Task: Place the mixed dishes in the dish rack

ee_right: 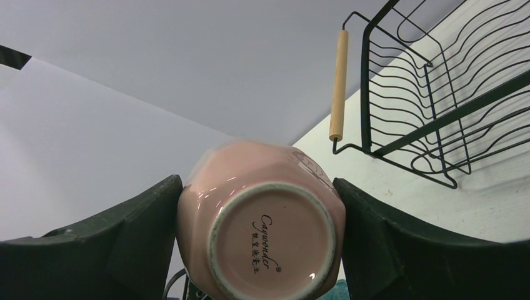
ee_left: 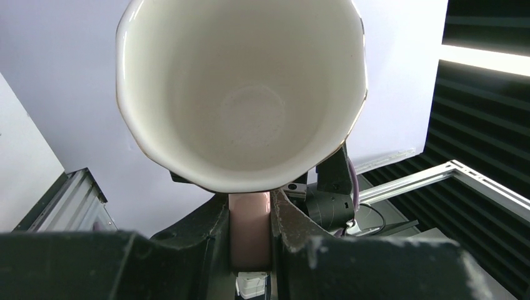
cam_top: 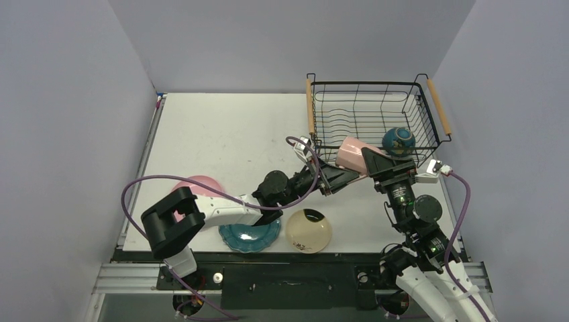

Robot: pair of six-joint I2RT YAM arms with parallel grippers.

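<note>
The pink cup [cam_top: 352,153] is held on its side in the air at the near edge of the dish rack [cam_top: 376,111], toward its left handle. Open table [cam_top: 228,134] is seen left of the rack, and walls stand close behind and to the right. Inside the rack a dark-teal bowl [cam_top: 398,141] is seated at the near right. A pink round plate [cam_top: 201,182], a teal scalloped plate [cam_top: 245,236] and a cream shallow dish [cam_top: 308,230] are laid along the table's near edge. A pink part of the cup is pinched in the narrow left gripper [ee_left: 250,212]; its body is flanked by the wide-set right gripper [ee_right: 259,206], both fingers against it. The cup is faceted, cream inside, with a printed base
</note>
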